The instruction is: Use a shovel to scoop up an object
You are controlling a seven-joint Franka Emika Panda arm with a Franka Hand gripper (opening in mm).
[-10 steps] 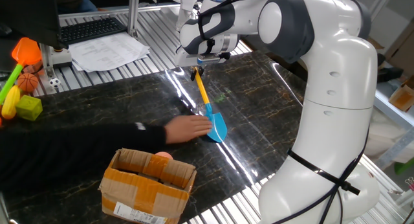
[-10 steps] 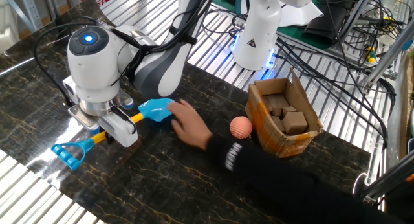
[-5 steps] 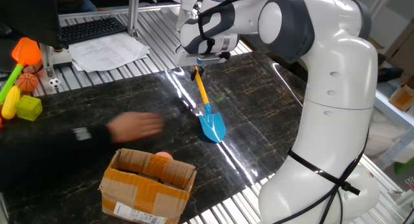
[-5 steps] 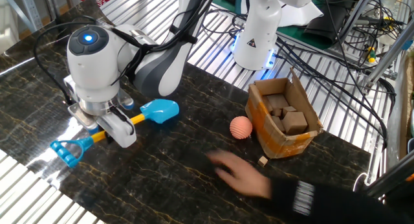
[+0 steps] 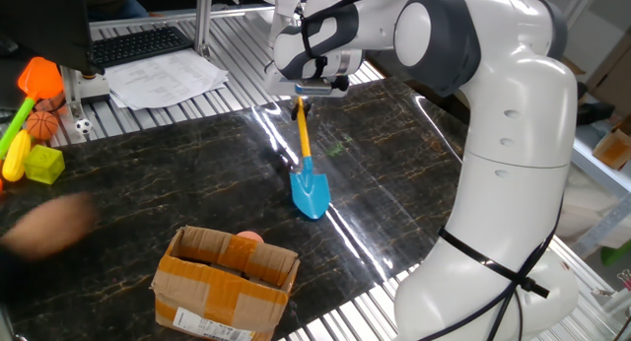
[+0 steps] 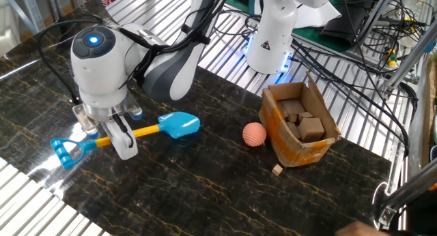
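The shovel [image 6: 147,130] has a bright blue blade [image 5: 310,192], a yellow-orange shaft and a blue looped handle [image 6: 65,152]. My gripper [image 6: 117,137] is shut on the shaft near the handle end, holding the shovel just above the dark table with the blade tilted down. In the one fixed view the gripper [image 5: 300,97] sits at the top of the shaft. The object, a salmon-orange ball [image 6: 254,134], rests on the table beside the cardboard box, to the right of the blade and apart from it. From the other side the ball [image 5: 249,238] peeks over the box's far rim.
An open cardboard box [image 6: 298,124] holds brown blocks. A small wooden cube [image 6: 276,170] lies near its corner. Toys, including an orange spade head [image 5: 39,78] and a mini basketball [image 5: 41,125], stand at the table's far left. A person's blurred hand [image 5: 39,228] is at the left edge.
The person's hand has drawn back from the blade toward the table edge. My gripper has turned the shovel, swinging the blade toward the ball and the box.
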